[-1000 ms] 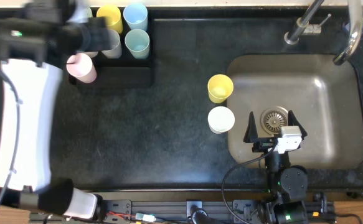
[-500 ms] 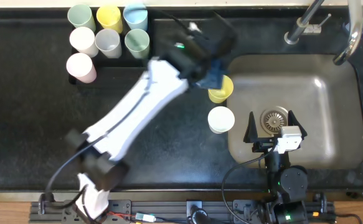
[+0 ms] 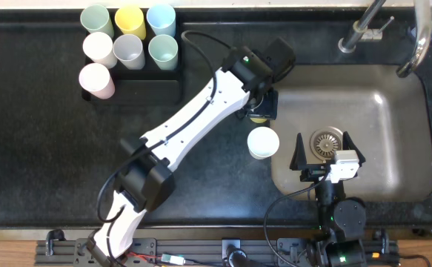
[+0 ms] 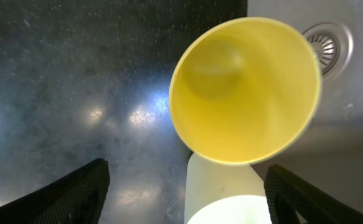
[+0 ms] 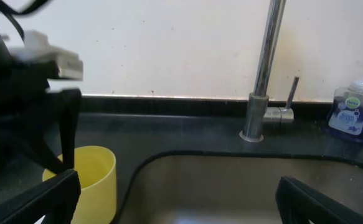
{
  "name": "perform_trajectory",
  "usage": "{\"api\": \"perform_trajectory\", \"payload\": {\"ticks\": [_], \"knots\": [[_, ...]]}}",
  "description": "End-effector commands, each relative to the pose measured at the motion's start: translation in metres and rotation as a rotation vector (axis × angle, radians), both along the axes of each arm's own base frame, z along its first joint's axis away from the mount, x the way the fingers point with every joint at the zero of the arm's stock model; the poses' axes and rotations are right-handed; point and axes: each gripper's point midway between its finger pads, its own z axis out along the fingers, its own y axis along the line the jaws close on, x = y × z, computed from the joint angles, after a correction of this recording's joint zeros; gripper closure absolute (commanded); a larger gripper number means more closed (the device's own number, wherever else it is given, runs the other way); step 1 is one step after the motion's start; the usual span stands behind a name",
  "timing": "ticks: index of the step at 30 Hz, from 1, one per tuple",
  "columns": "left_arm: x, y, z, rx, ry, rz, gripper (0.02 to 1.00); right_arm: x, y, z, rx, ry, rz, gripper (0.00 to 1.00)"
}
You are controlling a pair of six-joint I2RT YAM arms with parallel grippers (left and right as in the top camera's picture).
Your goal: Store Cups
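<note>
Nine cups are counted: seven cups [image 3: 128, 50] are gathered at the black rack [image 3: 156, 90], while one yellow cup [image 4: 243, 93] and one white cup [image 3: 263, 142] are stood on the surface [image 3: 45, 148] beside the sink [image 3: 393, 133]. The left gripper [image 3: 261, 102] is held spread apart over the yellow cup. The right gripper [image 3: 324, 152] is likewise held spread apart, over the sink.

No text, number or sign can be read here. The only print is on a pale label [image 5: 353, 103] on the front of the blue soap bottle [image 5: 353, 121], which stands on the dark worktop near the tap [image 5: 266, 68]. Its lettering is too small to make out.
</note>
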Motion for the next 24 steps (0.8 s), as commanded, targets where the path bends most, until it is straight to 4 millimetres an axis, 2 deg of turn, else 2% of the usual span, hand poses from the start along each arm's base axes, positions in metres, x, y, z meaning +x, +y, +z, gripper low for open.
{"api": "perform_trajectory", "payload": {"ticks": [1, 5, 8, 13, 16, 22, 24], "knots": [[0.004, -0.004, -0.014, 0.006, 0.014, 0.024, 0.215, 0.0, -0.002, -0.003, 0.0, -0.002, -0.011, 0.003], [0.008, -0.003, -0.025, 0.021, 0.022, 0.033, 0.257, 0.0, -0.002, -0.003, 0.0, -0.002, -0.011, 0.003], [0.01, -0.004, -0.032, 0.028, 0.024, 0.032, 0.327, 0.0, -0.002, -0.003, 0.0, -0.002, -0.011, 0.003], [0.016, -0.004, -0.032, 0.032, -0.005, 0.036, 0.421, 0.0, -0.002, -0.003, 0.0, -0.002, -0.011, 0.003], [0.018, -0.002, -0.032, 0.039, -0.013, 0.04, 0.579, 0.0, -0.002, -0.003, 0.0, -0.002, -0.011, 0.003], [0.024, 0.005, -0.032, 0.039, -0.012, 0.059, 0.818, 0.0, -0.002, -0.003, 0.0, -0.002, -0.011, 0.005], [0.027, 0.007, -0.029, 0.037, -0.019, 0.048, 0.982, 0.0, -0.002, -0.003, 0.0, -0.002, -0.011, 0.005]]}}
